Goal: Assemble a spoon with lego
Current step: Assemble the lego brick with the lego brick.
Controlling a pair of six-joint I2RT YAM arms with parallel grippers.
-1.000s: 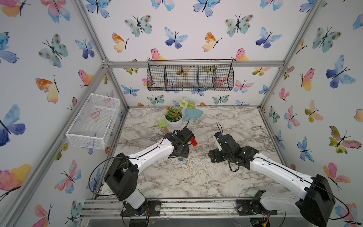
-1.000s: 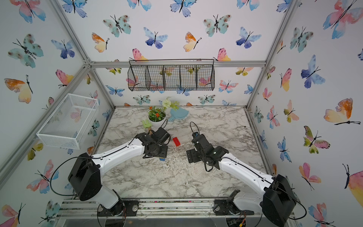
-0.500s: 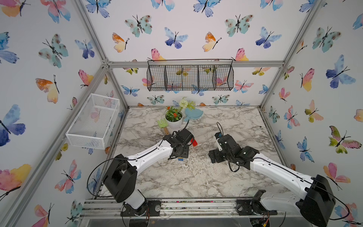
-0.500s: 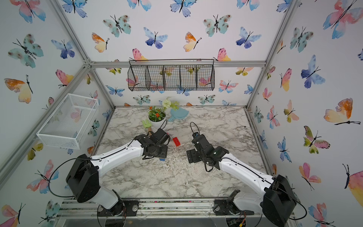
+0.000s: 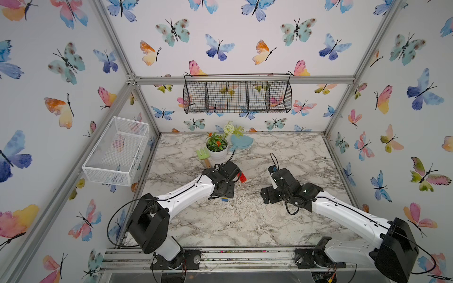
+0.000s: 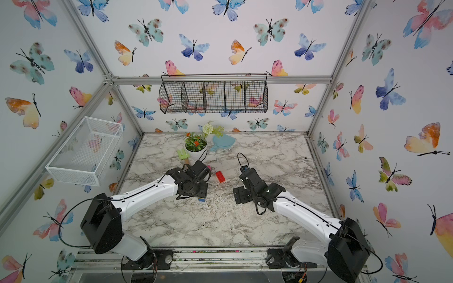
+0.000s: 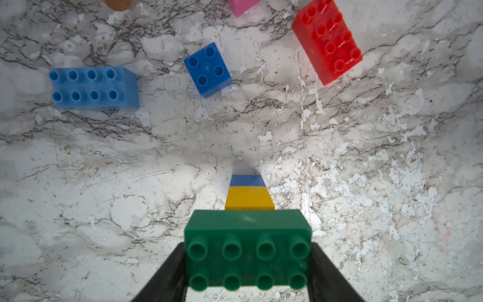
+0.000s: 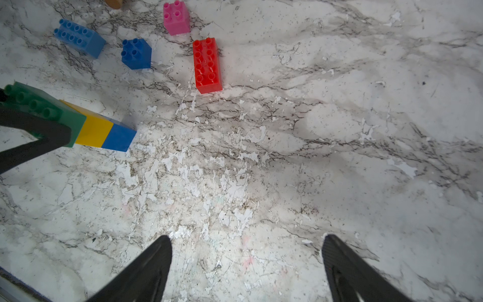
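Obs.: the spoon (image 7: 248, 222) is partly built. The green brick (image 7: 248, 251) is on top, the yellow brick (image 7: 249, 198) is under it and the dark blue brick (image 7: 247, 180) is at the foot, so three of seven are joined. The left pincer (image 7: 248, 261) pinches it, one finger on each short end of the green brick, studs toward the wrist camera. The stack is tilted. Cannot tell whether the blue foot touches the desk (image 5: 245, 220) or hangs just above it.

Loose lego, all studs up on the desk, none touching:
- The red brick (image 5: 242, 177) is at 1 o'clock of the stack in both top views.
- The pink brick (image 6: 208, 167) is near 12 o'clock in a top view, partly hidden by the left arm (image 6: 147, 193).
- The second dark blue brick (image 8: 136, 53) and the light blue brick (image 8: 79, 38) show in the wrist views only, side by side, near the pink one.

The right pincer (image 8: 247, 238) is spread wide and empty over bare desk, at 3 o'clock of the stack and well apart from it.

Step in hand (judgement): building the head on the green row, with four bricks outstanding.

Next move (judgement):
- The right pincer fetches a loose brick; red lies nearest.
- It seats the brick square on the green studs.
- The left soon lets go of the stack.

Risk: an off-axis press could pop the yellow joint.
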